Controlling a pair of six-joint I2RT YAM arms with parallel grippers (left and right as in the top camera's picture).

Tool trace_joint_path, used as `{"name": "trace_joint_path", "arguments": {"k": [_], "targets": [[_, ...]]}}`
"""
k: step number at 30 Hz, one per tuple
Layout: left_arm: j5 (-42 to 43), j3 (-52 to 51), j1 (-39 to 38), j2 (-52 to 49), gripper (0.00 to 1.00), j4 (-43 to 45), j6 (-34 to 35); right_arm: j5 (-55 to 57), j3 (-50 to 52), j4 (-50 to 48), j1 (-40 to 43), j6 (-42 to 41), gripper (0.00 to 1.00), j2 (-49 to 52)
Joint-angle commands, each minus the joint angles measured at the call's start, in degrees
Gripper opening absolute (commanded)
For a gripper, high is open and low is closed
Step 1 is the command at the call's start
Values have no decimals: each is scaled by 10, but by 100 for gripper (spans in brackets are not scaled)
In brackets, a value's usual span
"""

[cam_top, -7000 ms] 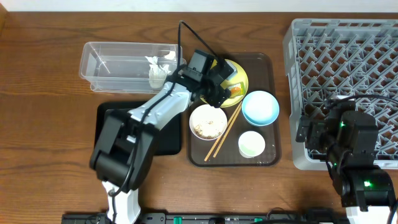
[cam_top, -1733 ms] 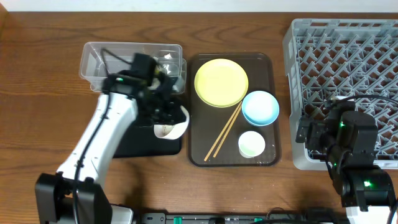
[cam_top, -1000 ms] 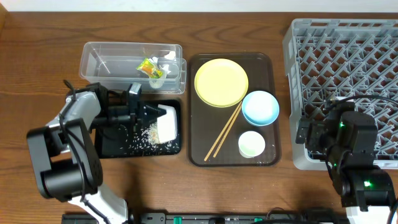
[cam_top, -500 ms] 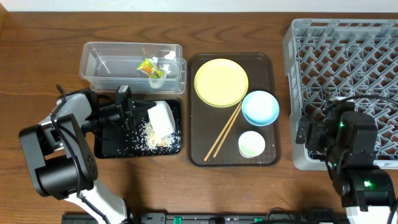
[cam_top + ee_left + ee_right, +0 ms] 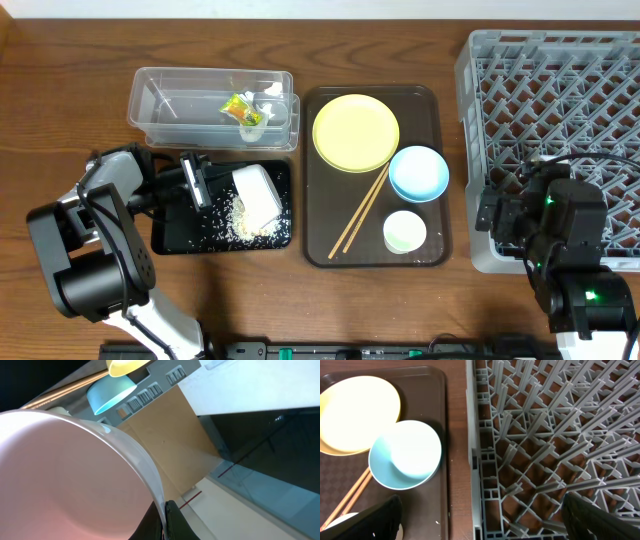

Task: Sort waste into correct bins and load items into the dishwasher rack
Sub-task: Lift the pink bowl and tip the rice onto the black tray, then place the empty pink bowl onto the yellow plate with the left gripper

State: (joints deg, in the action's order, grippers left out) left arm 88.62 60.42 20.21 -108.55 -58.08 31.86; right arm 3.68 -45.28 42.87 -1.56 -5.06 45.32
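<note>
My left gripper [image 5: 215,182] is shut on the rim of the white/pinkish bowl [image 5: 256,190], which is tipped on its side over the black tray [image 5: 172,236]. In the left wrist view the bowl [image 5: 65,475] fills the left side, and the fingers [image 5: 172,522] pinch its rim. A clump of rice [image 5: 246,224] lies on the black tray. The clear tub [image 5: 170,104] holds the wrapper [image 5: 238,106] and the paper scrap [image 5: 268,92]. The yellow plate [image 5: 355,132], blue bowl [image 5: 418,172], cup [image 5: 405,232] and chopsticks [image 5: 360,212] sit on the brown tray [image 5: 436,110]. My right gripper [image 5: 485,520] hangs open over the front left corner of the grey rack [image 5: 560,90].
The rack's peg grid [image 5: 555,435] fills the right half of the right wrist view, with the brown tray's edge [image 5: 445,450] close on its left. A strip of bare wooden table [image 5: 60,90] runs left of the tub.
My left gripper has turned the bowl and drawn back a little to the left. The bowl now lies more on its side, and more rice is spread on the black tray. The right arm stayed still.
</note>
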Motion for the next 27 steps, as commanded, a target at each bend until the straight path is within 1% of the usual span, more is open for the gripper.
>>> {"name": "trace_joint_path", "arguments": {"k": [1,3,4,9,11,12,16,19,24,27], "targets": [[15,-2,4,-1,6,0,24,4,-10,2,-3,-7,99,-2],[15,-2,3,0,6,5,-6,4,-10,2,-3,-7,99,-2],[15,-1,3,0,6,5,-34,4,-10,2,-3,-7,99,-2],[15,-2,-5,9,6,-19,-209,4,-10,2,-3,-7,99,-2],[8,-2,-14,21,6,-21,-252,4,-10,2,-3,-7,99,-2],[-8,-1,-19,29,6,-21,-262,4,-10,2,-3,-7,99,-2],[-148,13,-59,75,6,-21,-278,4,-10,2,-3,-7,99,-2],[-238,22,-107,123,6,5,-277,4,-10,2,-3,-7,99,-2],[-323,33,-204,205,6,95,-248,4,-10,0,-3,-7,99,3],[-394,33,-272,246,6,166,-221,4,-10,0,-3,-7,99,8]]}}
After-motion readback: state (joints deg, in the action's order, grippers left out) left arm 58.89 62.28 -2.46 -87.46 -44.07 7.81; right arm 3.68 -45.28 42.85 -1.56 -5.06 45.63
